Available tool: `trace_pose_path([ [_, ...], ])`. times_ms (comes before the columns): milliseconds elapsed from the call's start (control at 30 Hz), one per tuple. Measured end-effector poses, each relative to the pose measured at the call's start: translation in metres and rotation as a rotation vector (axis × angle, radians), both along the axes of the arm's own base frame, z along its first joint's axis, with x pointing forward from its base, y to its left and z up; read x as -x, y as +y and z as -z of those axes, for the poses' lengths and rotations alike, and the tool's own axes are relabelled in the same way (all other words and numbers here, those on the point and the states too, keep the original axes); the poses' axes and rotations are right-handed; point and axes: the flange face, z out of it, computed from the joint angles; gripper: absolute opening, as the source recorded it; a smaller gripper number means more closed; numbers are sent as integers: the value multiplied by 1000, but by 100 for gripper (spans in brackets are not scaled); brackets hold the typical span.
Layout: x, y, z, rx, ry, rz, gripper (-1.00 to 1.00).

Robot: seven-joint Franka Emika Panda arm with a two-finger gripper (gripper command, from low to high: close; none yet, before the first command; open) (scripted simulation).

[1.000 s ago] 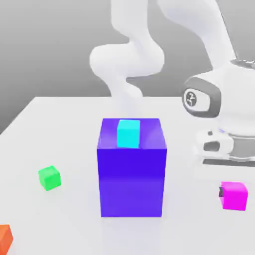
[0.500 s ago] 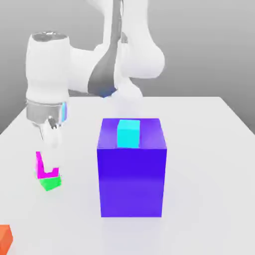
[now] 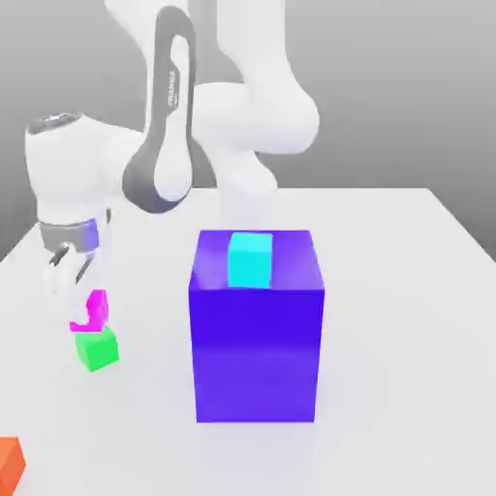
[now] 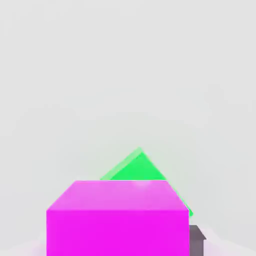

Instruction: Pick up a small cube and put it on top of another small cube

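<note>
Gripping a magenta cube [image 3: 98, 308] in the hand [image 3: 81, 316] just above the green cube [image 3: 97, 351], at the exterior view's left, probably light, stiff and slick, best clasped squarely across opposite sides.

White table [image 3: 407, 387] with colourful blocks [image 3: 257, 354]

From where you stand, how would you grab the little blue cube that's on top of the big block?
I'd come straight down and pinch the small cyan cube by two opposite upright sides. It sits flat on top of the big blue-violet block, its sides look straight, and nothing leans on them. The gripper has the magenta cube now, so that one should probably go down first.
</note>
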Motion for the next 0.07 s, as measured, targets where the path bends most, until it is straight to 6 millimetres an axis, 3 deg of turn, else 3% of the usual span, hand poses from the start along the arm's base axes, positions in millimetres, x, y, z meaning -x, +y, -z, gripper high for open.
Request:
trace_pose_path([
  [67,0,0,0,0,0,0,100],
])
